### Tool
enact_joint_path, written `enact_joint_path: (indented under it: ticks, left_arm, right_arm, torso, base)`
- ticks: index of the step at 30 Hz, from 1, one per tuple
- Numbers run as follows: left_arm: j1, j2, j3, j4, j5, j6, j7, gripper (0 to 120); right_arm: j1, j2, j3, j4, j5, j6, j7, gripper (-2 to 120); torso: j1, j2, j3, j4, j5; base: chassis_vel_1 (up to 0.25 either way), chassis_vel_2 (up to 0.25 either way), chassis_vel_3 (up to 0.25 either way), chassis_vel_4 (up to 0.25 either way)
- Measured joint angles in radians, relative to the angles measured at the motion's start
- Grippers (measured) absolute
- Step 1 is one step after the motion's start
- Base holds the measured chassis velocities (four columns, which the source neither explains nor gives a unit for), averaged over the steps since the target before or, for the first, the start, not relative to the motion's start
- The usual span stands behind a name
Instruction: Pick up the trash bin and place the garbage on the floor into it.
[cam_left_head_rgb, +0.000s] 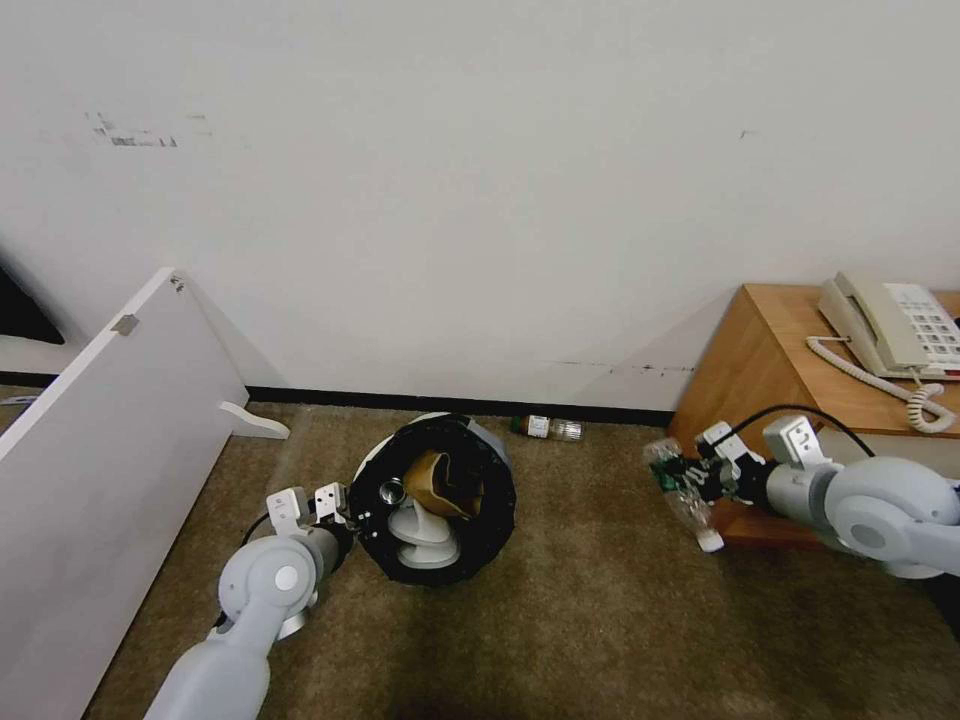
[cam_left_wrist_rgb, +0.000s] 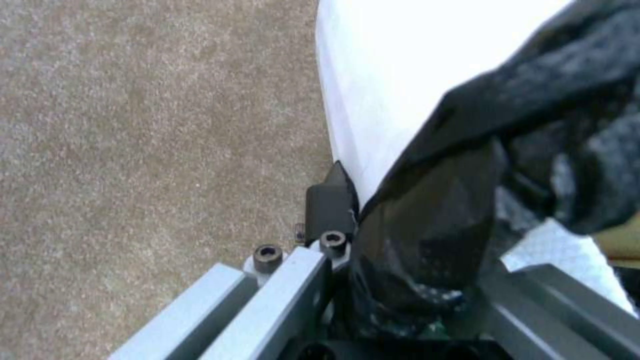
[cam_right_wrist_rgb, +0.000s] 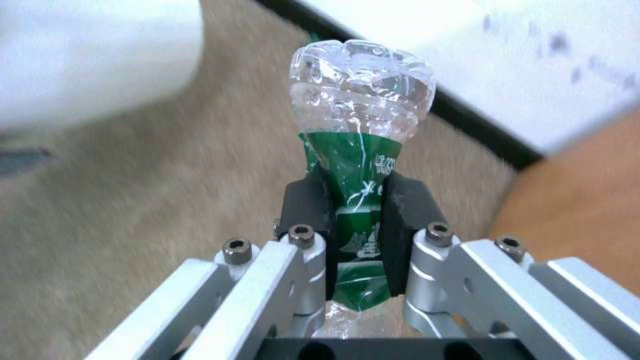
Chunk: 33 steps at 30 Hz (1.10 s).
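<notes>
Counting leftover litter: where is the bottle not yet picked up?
In the head view, the loose bottle lies on the carpet against the wall's black baseboard, beyond the trash bin.

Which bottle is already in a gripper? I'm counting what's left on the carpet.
The crushed green-labelled bottle, clamped in the right gripper off the carpet. The other bottle lies on its side by the wall's black baseboard, untouched.
</notes>
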Motion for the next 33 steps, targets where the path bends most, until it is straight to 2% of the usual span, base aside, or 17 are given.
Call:
enact_joint_path:
  ticks: [3, 5, 9, 23, 33]
  left_arm:
    - [0.003, 0.008, 0.000, -0.008, -0.019, 0.000, -0.008, 0]
    - [0.009, 0.019, 0.002, -0.027, -0.070, 0.000, -0.032, 0]
    - [0.015, 0.026, 0.007, -0.044, -0.109, -0.001, -0.058, 0]
    - [0.029, 0.032, 0.032, -0.080, -0.174, -0.001, -0.122, 0]
    - [0.024, 0.015, 0.070, -0.077, -0.221, -0.003, -0.162, 0]
  right_arm:
    - [0.014, 0.004, 0.004, 0.018, -0.005, 0.002, 0.000, 12]
    - [0.044, 0.008, 0.016, 0.058, -0.020, 0.009, -0.002, 12]
    - [0.079, 0.016, 0.025, 0.098, -0.018, 0.015, -0.001, 12]
    - [0.265, 0.071, 0.022, 0.198, 0.004, 0.046, -0.009, 12]
    - [0.324, 0.097, 0.025, 0.257, 0.003, 0.143, -0.081, 12]
  torso:
    - [0.000, 0.000, 0.000, 0.0000, 0.0000]
    - [0.000, 0.000, 0.000, 0.0001, -0.0001]
    - [0.000, 0.000, 0.000, 0.0001, 0.0000]
    - [0.000, 0.000, 0.000, 0.0000, 0.0001]
    - [0.000, 0.000, 0.000, 0.0000, 0.0000]
  base:
    - [0.000, 0.000, 0.000, 0.000]
    - [0.000, 0.000, 0.000, 0.000]
    - [0.000, 0.000, 0.000, 0.000]
    - [0.000, 0.000, 0.000, 0.000]
    - [0.000, 0.000, 0.000, 0.000]
